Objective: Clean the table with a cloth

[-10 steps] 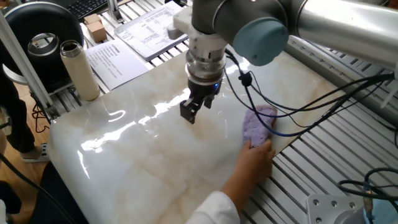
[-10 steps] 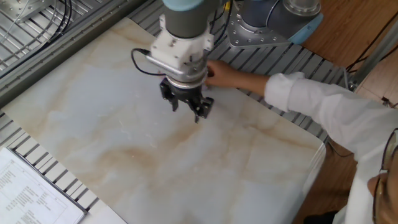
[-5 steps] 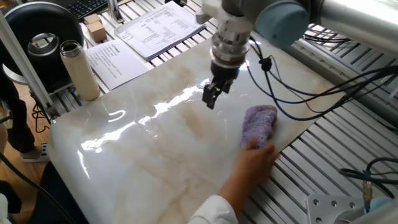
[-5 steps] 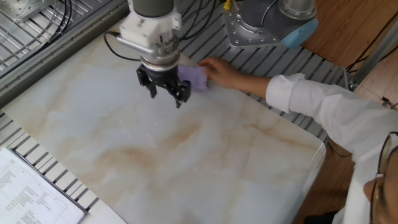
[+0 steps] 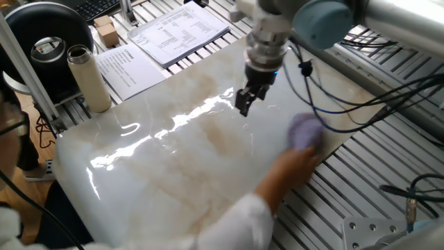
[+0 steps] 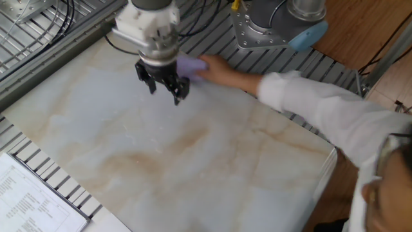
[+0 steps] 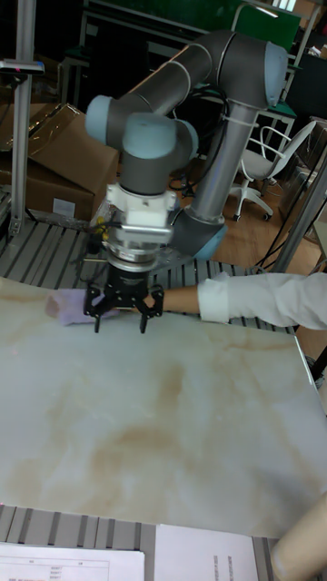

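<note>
The cloth (image 5: 305, 132) is a small lavender rag lying on the cream marble table (image 5: 173, 167) near its right edge, with a person's hand (image 5: 295, 163) on it. It also shows as the cloth (image 6: 190, 64) and the cloth (image 7: 68, 304). My gripper (image 5: 244, 104) hangs just above the slab, to the left of the cloth and apart from it. It is open with nothing between its fingers, as my gripper (image 7: 120, 322) and my gripper (image 6: 162, 89) show plainly.
A white-sleeved arm (image 6: 309, 106) reaches across the table's edge. A cream flask (image 5: 87, 76), printed paper sheets (image 5: 177, 28) and a black round device (image 5: 48, 48) sit beyond the slab on the ribbed frame. Black cables (image 5: 361, 111) trail from my wrist.
My gripper has travelled across the slab toward the metal rail, still open. The person's hand has pushed the cloth a little along the table edge.
</note>
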